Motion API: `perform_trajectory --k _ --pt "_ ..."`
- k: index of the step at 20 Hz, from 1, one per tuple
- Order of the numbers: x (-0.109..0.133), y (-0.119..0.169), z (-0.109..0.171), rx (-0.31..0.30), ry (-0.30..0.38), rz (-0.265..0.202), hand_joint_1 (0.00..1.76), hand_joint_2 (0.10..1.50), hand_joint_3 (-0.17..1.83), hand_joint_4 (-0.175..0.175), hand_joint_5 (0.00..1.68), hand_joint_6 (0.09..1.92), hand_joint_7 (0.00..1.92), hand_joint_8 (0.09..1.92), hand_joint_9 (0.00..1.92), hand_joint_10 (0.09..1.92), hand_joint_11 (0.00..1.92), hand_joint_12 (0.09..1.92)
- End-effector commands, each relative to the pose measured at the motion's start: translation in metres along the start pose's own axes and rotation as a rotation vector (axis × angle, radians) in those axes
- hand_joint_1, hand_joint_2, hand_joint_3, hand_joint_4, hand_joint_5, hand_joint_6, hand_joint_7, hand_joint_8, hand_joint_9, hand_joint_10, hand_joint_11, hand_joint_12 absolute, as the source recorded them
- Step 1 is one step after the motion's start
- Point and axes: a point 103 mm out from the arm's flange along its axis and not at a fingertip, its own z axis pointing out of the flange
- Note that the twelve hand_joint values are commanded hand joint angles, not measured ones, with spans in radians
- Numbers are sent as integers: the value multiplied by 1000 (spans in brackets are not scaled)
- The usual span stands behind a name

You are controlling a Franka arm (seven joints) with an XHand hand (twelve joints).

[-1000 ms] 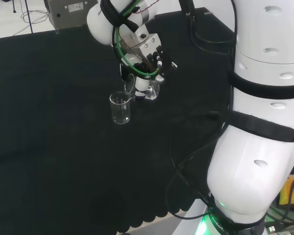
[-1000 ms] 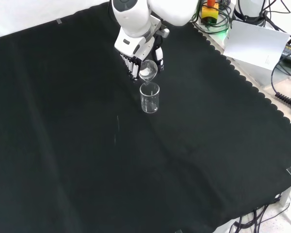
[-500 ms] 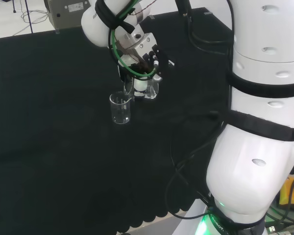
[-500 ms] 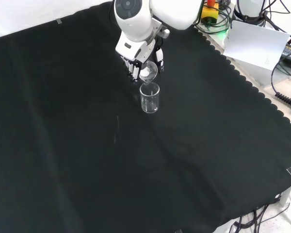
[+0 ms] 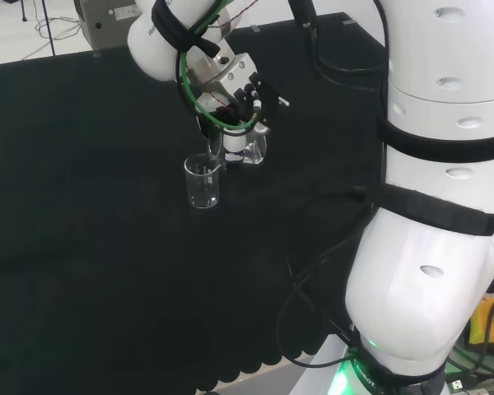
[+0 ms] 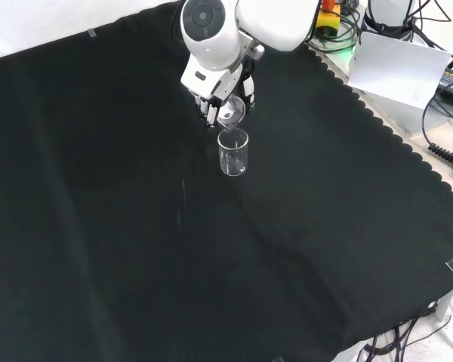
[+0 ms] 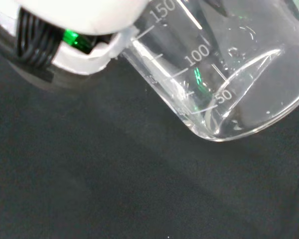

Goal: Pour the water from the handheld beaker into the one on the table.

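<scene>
- Head view: the hand [image 5: 235, 103], fingers curled around the handheld beaker [image 5: 245, 148], hangs just right of the glass beaker on the cloth [image 5: 202, 182]. Over the last second the wrist has rolled further, tipping the held beaker toward the standing one.
- Front view: the held beaker's mouth [image 6: 230, 113] sits just above the standing beaker's rim [image 6: 233, 151].
- Wrist view: the held beaker [image 7: 224, 74] lies steeply tilted; little water seems left, though clear glass makes this uncertain. The pour looks still under way.
</scene>
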Motion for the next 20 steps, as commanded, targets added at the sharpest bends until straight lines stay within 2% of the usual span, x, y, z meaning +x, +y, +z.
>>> perform_trajectory --k 1,20 --pt "1 -1 -2 11 -28 2 1153 660 662 79 1272 679 1746 87 1776 87 1530 573" --pt "12 3 -18 83 -119 15 1152 661 663 79 1269 686 1746 87 1776 87 1528 571"
